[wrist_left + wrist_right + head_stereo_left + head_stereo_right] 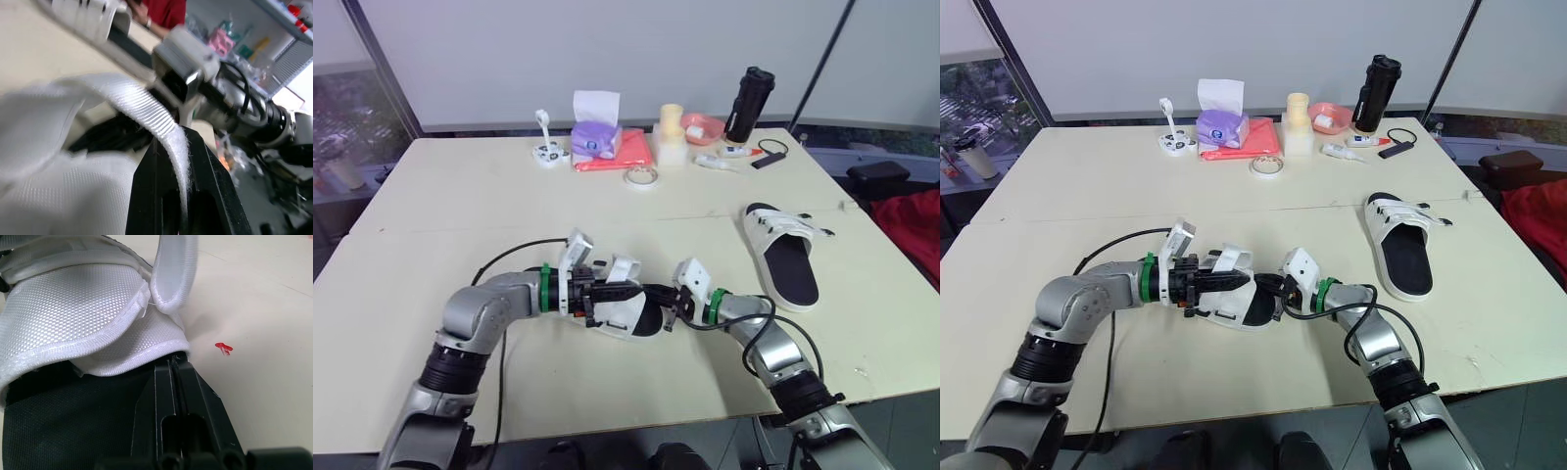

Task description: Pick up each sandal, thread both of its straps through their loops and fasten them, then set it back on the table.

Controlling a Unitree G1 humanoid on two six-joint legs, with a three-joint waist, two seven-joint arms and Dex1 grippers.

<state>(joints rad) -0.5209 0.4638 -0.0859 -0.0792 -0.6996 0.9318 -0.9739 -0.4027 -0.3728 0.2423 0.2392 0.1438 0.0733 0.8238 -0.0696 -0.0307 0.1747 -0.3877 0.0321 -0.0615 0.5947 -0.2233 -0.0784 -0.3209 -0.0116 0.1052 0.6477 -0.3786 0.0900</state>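
- Near sandal [628, 311]: white upper, black footbed, at the front centre of the bench [450, 206], between both hands. I cannot tell whether it rests on the surface or is raised.
- Left hand [178, 139]: fingers clamped tight on a white strap [142, 103] that arches up from this sandal.
- Right hand [172, 363]: fingers pressed together over the footbed, tips tucked under the upper's edge. I cannot tell if anything is pinched.
- Second sandal [783, 257]: sole down on the bench's right side, well apart from both hands.
- Far edge: tissue box [597, 137], tape roll [640, 177], black bottle [749, 103].
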